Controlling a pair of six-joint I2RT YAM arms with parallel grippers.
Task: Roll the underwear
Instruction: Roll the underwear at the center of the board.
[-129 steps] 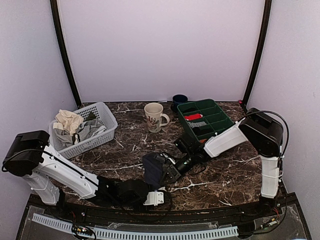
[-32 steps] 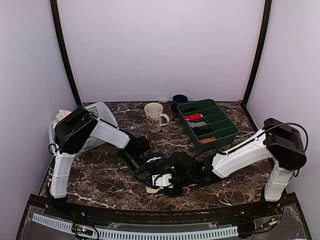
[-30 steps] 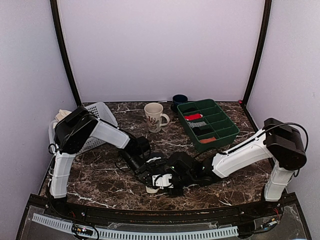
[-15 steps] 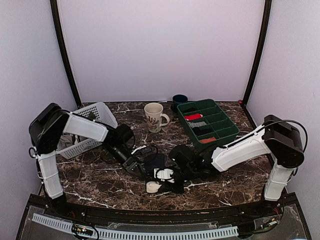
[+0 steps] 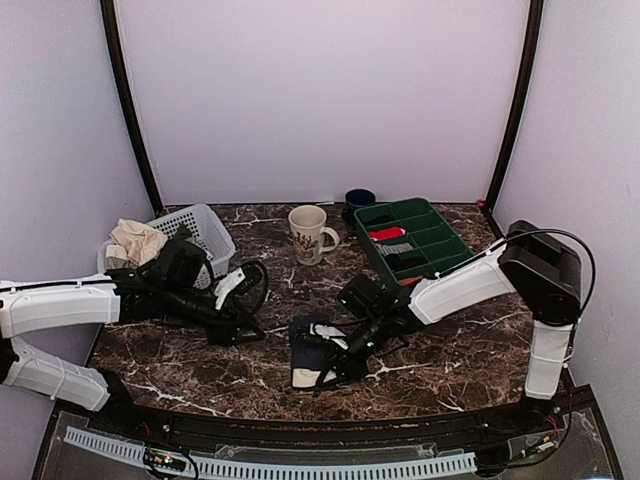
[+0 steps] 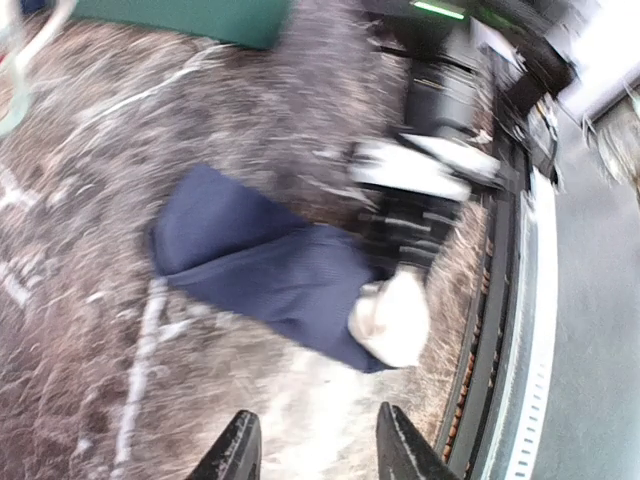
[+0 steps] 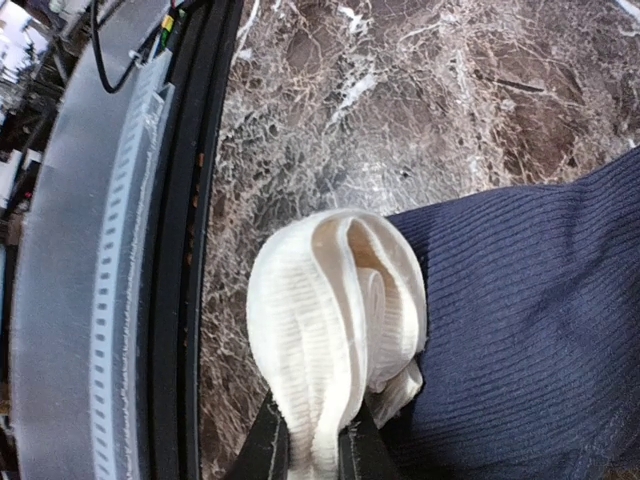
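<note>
The underwear (image 5: 312, 345) is dark navy cloth lying in a partly rolled strip on the marble table near the front. Its cream-white waistband (image 5: 304, 378) is bunched at the near end. My right gripper (image 5: 322, 372) is shut on that waistband bunch; in the right wrist view the waistband (image 7: 335, 300) is pinched between the fingers of the gripper (image 7: 312, 440), with navy cloth (image 7: 530, 320) to the right. My left gripper (image 5: 240, 325) is open and empty, to the left of the garment and apart from it. In the left wrist view the left gripper (image 6: 313, 432) faces the underwear (image 6: 260, 265).
A white basket (image 5: 213, 232) of clothes stands at the back left. A cream mug (image 5: 308, 233) and a dark blue cup (image 5: 359, 198) stand at the back. A green divided tray (image 5: 455, 262) holds small rolled bundles. A black rail (image 7: 190, 200) runs along the table's front edge.
My left arm has swung back to the left, and its gripper has moved away from the underwear. My right gripper keeps hold of the waistband, and the navy cloth now lies more exposed.
</note>
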